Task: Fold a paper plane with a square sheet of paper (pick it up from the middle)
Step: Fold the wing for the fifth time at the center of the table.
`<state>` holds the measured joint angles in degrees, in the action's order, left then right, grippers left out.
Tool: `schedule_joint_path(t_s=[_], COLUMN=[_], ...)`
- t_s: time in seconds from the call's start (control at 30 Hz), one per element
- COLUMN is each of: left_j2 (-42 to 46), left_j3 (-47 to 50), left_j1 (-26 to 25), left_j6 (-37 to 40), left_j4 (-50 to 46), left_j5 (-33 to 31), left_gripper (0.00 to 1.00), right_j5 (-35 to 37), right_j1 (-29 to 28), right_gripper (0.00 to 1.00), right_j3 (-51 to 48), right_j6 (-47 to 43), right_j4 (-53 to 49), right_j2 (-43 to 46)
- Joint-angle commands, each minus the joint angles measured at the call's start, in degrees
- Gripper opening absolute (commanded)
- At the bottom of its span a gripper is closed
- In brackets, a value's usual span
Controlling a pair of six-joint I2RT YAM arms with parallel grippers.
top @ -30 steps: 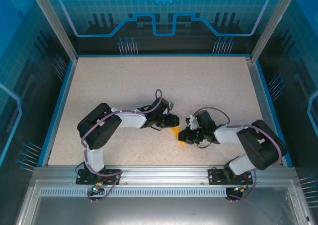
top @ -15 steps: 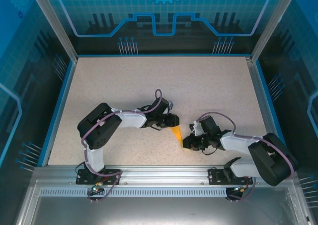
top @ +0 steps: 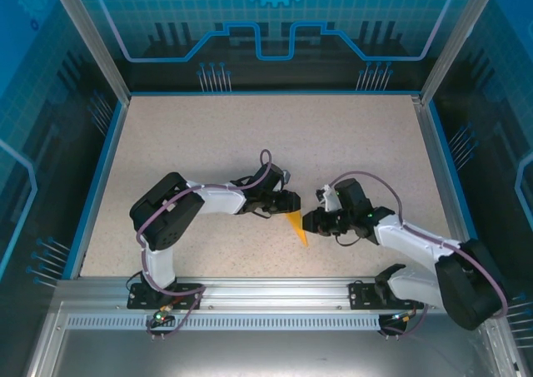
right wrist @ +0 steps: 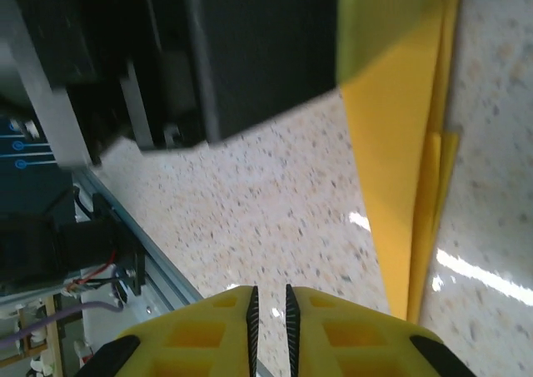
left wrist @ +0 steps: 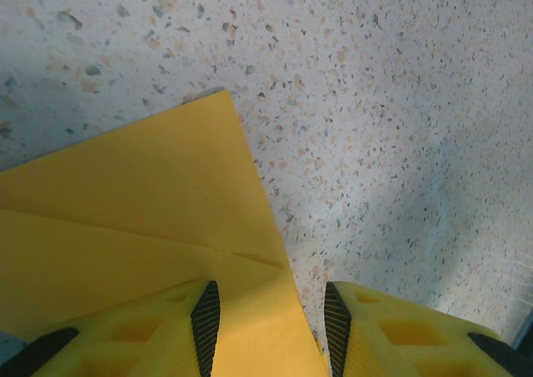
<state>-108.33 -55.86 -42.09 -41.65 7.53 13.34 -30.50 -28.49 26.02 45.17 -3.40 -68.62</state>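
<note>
The square sheet of paper (top: 296, 225) is folded into a narrow orange-yellow wedge on the table, its point toward the near edge. In the left wrist view the folded paper (left wrist: 125, 219) lies flat under my left gripper (left wrist: 271, 327). That gripper's jaws stand apart over the paper's right edge, and its left finger (left wrist: 206, 323) is above the paper. From above, the left gripper (top: 290, 204) sits at the wedge's wide far end. My right gripper (top: 308, 222) hovers just right of the paper. Its jaws (right wrist: 269, 319) are all but shut with nothing between them, beside the layered paper edge (right wrist: 391, 144).
The speckled tabletop (top: 275, 136) is walled by blue panels and grey posts. An aluminium rail (top: 275, 290) runs along the near edge by the arm bases. The left gripper's black body (right wrist: 250, 52) looms close ahead in the right wrist view.
My right gripper drew off the paper toward the near edge, then came back beside its right edge, and its elbow swung outward. More of the wedge now shows. The left arm held still.
</note>
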Motion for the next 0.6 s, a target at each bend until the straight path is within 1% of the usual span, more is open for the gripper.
schedule_joint_path(t_s=[0.0, 0.07, 0.2, 0.3, 0.37, 0.57], left_j2=[-1.88, -1.93, -1.88, -1.80, -1.38, 0.84], left_j3=[-0.22, -0.22, -0.31, -0.35, -0.32, -2.30], left_j1=[0.16, 0.16, 0.16, 0.20, 0.20, 0.34], left_j6=[0.52, 0.43, 0.43, 0.51, 0.82, 2.61], left_j4=[-3.90, -3.93, -3.84, -3.83, -3.97, -5.69], left_j5=[-1.92, -1.90, -1.69, -1.60, -1.58, -1.38], left_gripper=[0.43, 0.43, 0.43, 0.43, 0.43, 0.47], right_j5=[-3.08, -2.86, -1.08, -2.32, -1.62, -0.11], right_j1=[-0.23, -0.17, 0.19, 0.16, 0.18, 0.07], right_gripper=[0.16, 0.16, 0.16, 0.15, 0.14, 0.08], right_j3=[1.17, 1.29, 1.59, 1.10, 0.24, -2.98], right_j6=[3.90, 5.05, 4.87, 4.26, 3.33, -0.05], right_j4=[7.07, 9.81, 11.01, 12.36, 11.23, 8.50], right_j2=[-5.55, -8.03, -12.79, -16.00, -17.03, -18.98])
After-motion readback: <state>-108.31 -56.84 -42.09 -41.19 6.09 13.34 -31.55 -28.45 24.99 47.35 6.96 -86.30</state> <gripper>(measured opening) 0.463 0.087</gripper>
